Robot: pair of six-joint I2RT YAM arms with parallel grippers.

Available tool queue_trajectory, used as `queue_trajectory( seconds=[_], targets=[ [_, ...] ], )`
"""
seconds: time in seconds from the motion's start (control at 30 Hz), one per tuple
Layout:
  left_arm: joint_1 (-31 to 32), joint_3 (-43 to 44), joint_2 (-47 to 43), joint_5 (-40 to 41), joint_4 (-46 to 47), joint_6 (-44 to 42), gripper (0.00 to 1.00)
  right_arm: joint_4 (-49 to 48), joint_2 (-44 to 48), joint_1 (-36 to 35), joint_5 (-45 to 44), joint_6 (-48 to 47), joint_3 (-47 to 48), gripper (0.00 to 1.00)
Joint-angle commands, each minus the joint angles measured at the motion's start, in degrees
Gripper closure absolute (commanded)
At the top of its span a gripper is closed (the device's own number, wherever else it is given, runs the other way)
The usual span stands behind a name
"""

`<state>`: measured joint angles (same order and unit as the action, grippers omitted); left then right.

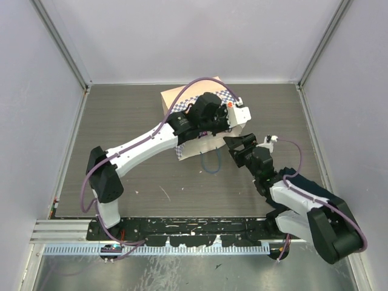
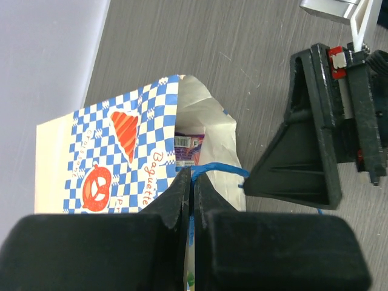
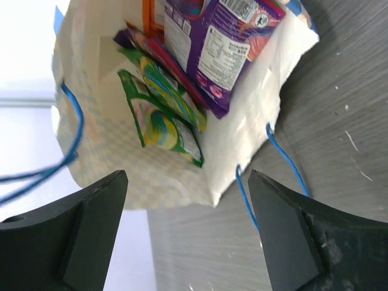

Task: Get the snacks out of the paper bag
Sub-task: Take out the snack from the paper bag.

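Left wrist view: left hand (image 2: pixel 191 180) is closed, fingers (image 2: pixel 176 203) pressed flat together right at the mouth rim of the paper bag (image 2: pixel 121 151). A sliver of blue cord shows between them, so it is pinching the bag's handle. The blue cord handle (image 2: pixel 221 168) is held between the fingertips. The bag's side wall shows a blue-white check band, red-orange pictures and the word "Baguette". A purple packet label shows just inside the mouth. The right hand (image 3: pixel 187 179) sits just beside the bag mouth, and in the right wrist view its two fingers stand wide apart with nothing held and nothing touching them. It looks straight into the open mouth. The snacks are all inside the bag. A purple packet (image 3: pixel 212 48) lies on top toward the surface side with its back label up, and a pink-red edge shows under it. Two green-yellow packets (image 3: pixel 163 118) overlap lower down against the inner wall, and an orange packet edge (image 3: pixel 148 15) shows at the back. How many more lie underneath cannot be told. A second loop of blue cord (image 3: pixel 73 130) hangs off the opposite rim of the mouth. In the top external view the bag lies on its side on the grey wood-grain surface (image 1: pixel 133 121), at the centre toward the far edge. It is mostly covered by the left arm, which reaches in over it. The mouth faces the near right, where the right hand points at it. No packets lie out on the surface.
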<state>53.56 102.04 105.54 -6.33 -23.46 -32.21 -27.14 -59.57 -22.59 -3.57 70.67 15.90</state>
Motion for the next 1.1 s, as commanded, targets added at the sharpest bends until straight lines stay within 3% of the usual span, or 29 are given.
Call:
queue_trajectory(
  seconds=[0.0, 0.23, 0.37, 0.57, 0.77, 1.07],
  targets=[
    [0.4, -3.1, -3.7, 2.9, 4.7, 2.4, 1.0, -17.2, -6.8, -1.8, -10.8, 11.0, 1.2, 0.14],
    [0.4, 2.7, -2.4, -3.6, -7.2, -1.3, 1.0, -30.9, -26.4, -3.1, -9.4, 17.7, 5.9, 0.2],
    [0.3, 3.6, -1.0, 0.6, -4.0, -1.5, 1.0, -36.5, -35.6, -3.7, -7.3, 17.6, 10.0, 0.21],
    [0.3, 2.5, -2.1, 2.3, -1.9, -2.1, 1.0, -37.3, -46.0, -3.8, -7.2, 18.9, 17.8, 0.27],
    [-0.2, 0.2, -4.6, 1.9, -2.8, -2.5, 1.0, -29.9, -53.2, -6.0, -11.2, 23.4, 23.8, 0.31],
    [-3.2, 1.1, -4.7, 1.6, -6.2, -3.2, 1.0, -6.6, -50.6, -10.8, -18.9, 24.7, 30.6, 0.27]
  ],
)
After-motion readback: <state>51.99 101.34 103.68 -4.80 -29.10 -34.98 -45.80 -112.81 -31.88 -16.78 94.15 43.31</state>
